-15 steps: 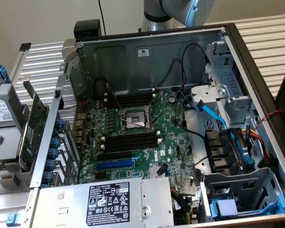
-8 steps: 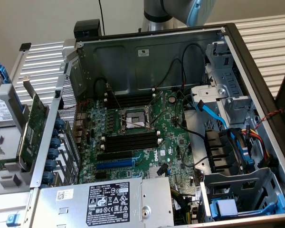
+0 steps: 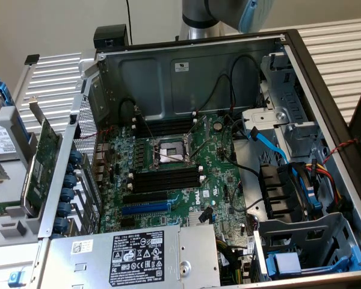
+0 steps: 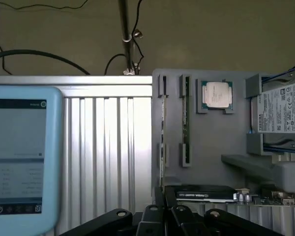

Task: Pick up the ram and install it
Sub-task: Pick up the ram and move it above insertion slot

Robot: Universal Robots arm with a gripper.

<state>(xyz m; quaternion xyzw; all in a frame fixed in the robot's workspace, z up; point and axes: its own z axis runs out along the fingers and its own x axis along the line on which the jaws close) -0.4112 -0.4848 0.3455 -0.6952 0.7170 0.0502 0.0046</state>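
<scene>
Here, the black hand (image 4: 164,204) was closed on a ram stick. Another ram (image 4: 186,120), a thin green stick, stood edgewise in a matte grey holder (image 4: 211,142) beside a square metal-lidded processor (image 4: 216,94).

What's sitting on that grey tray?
On the tray: a ram held on edge in clips, a processor chip and a hard drive. Grey brackets cover part of the drive.

The open computer case (image 3: 168,84) is viewed steeply from above, at close range. The wrist view is directed obliquely past the gripper (image 4: 164,204) toward the grey parts holder (image 4: 211,142), shared at the exterior view's left.
</scene>
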